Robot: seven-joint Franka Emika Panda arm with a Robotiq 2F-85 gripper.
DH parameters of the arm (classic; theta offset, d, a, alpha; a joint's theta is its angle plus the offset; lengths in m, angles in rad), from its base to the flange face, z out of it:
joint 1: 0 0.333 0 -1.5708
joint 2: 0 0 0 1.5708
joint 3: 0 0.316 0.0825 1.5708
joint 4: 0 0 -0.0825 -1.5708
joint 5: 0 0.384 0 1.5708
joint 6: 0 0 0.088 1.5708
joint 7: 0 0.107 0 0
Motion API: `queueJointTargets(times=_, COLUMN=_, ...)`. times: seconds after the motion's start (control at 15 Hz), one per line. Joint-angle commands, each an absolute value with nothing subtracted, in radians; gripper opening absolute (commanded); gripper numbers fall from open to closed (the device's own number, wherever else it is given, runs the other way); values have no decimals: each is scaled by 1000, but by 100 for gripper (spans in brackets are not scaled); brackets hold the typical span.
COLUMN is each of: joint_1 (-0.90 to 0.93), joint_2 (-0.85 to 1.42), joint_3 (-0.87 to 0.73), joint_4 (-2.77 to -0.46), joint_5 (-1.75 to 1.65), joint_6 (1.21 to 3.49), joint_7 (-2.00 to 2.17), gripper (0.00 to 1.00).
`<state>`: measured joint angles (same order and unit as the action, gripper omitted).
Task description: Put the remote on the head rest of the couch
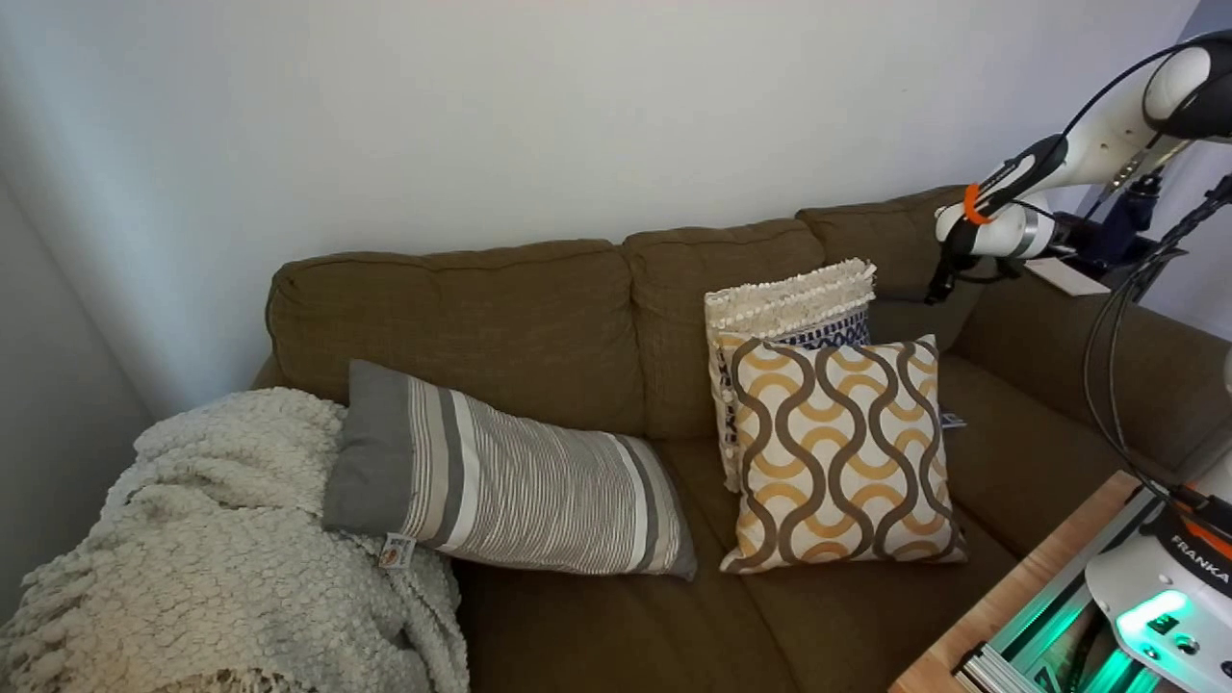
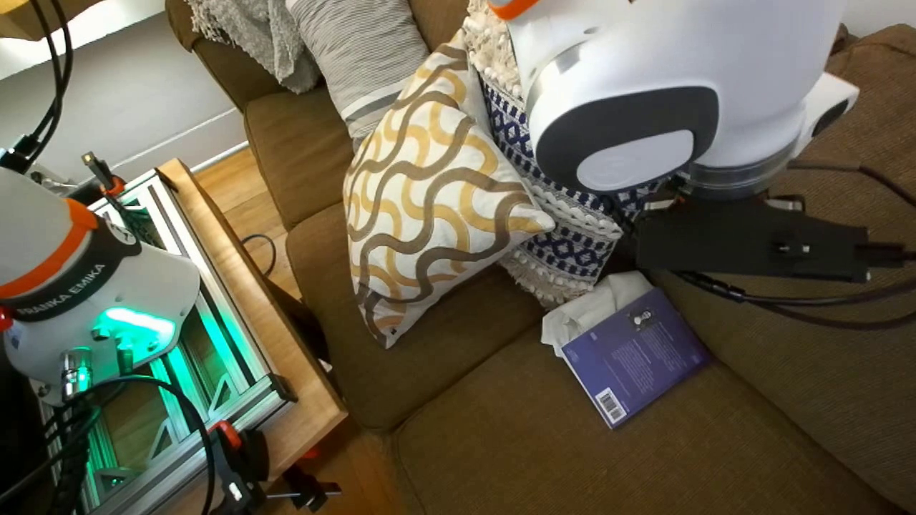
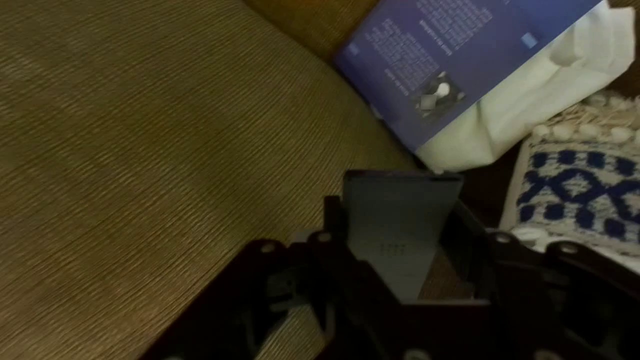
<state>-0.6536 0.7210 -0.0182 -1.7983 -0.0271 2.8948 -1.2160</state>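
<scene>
The claw [image 3: 395, 215] was clenched on the remote [image 3: 400, 255], its jaws parted only by the width of that slim dark bar; in the wrist view the fingers [image 3: 334, 220] lay along its two sides. Claw and remote hung in front of the back of the couch [image 1: 462, 318]. In an exterior view both showed lower than the couch's head rest [image 1: 539, 256]; whether the remote touched the couch's back could not be told. In both exterior views the white arm [image 1: 1006, 231] extended over the couch.

On the couch's seat, close to its back, lay a purple book [image 2: 637, 357], with a white cloth-like piece [image 2: 608, 304] partly under it. A cream-and-blue pillow [image 1: 789, 294] stood nearest the couch's back; farther forward on its seat leaned a yellow-and-brown patterned pillow [image 1: 837, 452]. A striped pillow [image 1: 539, 491] lay toward the couch's far end from the arm, and a pale blanket [image 1: 221, 549] covered that end. In front of the couch, a wooden table [image 2: 308, 400] bore the robot's base [image 2: 157, 279].
</scene>
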Motion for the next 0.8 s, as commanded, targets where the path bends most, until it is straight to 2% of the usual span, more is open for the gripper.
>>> queueJointTargets(times=0.0, joint_1=-580, joint_2=539, joint_3=-72, joint_4=-2042, joint_5=-62, joint_6=3163, joint_7=-1101, gripper=26)
queueJointTargets(times=0.2, joint_1=-420, joint_2=420, joint_3=-218, joint_4=-2179, joint_5=-100, joint_6=3392, joint_7=-973, gripper=26)
queueJointTargets(times=0.33, joint_1=-277, joint_2=349, joint_3=-319, joint_4=-2225, joint_5=18, joint_6=3443, joint_7=-1029, gripper=26)
queueJointTargets(times=0.6, joint_1=-42, joint_2=281, joint_3=-454, joint_4=-2129, joint_5=117, joint_6=3220, joint_7=-1056, gripper=26)
queueJointTargets(times=0.67, joint_1=-61, joint_2=273, joint_3=-410, joint_4=-2097, joint_5=84, joint_6=3122, joint_7=-1041, gripper=26)
queueJointTargets(times=0.73, joint_1=-84, joint_2=290, joint_3=-411, joint_4=-2136, joint_5=83, joint_6=3237, joint_7=-1041, gripper=51)
